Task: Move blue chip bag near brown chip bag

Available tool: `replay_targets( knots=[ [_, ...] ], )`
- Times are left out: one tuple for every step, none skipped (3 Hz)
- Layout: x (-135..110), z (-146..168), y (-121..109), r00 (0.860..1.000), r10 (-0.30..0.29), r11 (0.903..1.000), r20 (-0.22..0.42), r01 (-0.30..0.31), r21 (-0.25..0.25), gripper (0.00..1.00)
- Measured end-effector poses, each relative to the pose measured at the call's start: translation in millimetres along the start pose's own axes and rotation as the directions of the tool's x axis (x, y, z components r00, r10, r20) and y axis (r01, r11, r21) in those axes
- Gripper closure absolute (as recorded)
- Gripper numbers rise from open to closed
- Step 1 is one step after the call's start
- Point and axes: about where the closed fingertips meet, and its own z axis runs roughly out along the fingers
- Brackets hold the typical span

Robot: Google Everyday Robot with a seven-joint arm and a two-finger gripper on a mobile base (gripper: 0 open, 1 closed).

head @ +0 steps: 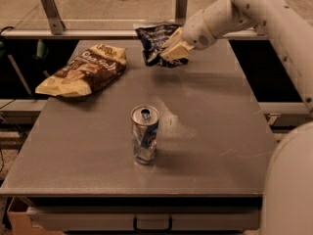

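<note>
The blue chip bag (155,42) is a small crinkled navy foil bag, held in the air above the far middle of the table. My gripper (172,50) is shut on its right side, with the arm reaching in from the upper right. The brown chip bag (84,70) is larger, dark brown with pale yellow ends, and lies flat at the table's far left. The blue bag hangs to the right of the brown bag, with a gap between them.
A dented silver-blue drink can (145,134) stands upright in the middle of the grey table (220,146). A metal rail with two upright posts (49,4) runs behind the table's far edge. Part of my body shows at the lower right.
</note>
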Motion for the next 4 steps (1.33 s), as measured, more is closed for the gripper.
replay_targets(
  knots=[
    [-11, 45, 12, 0.999, -0.043, 0.9947, -0.001, 0.043, -0.094, 0.98],
    [-10, 67, 17, 0.999, -0.041, 0.9909, -0.007, 0.04, -0.129, 0.75],
    [-16, 80, 20, 0.999, -0.038, 0.9887, 0.003, 0.038, -0.145, 0.51],
    [-21, 86, 21, 0.999, -0.04, 0.9879, 0.013, 0.041, -0.15, 0.29]
  ],
)
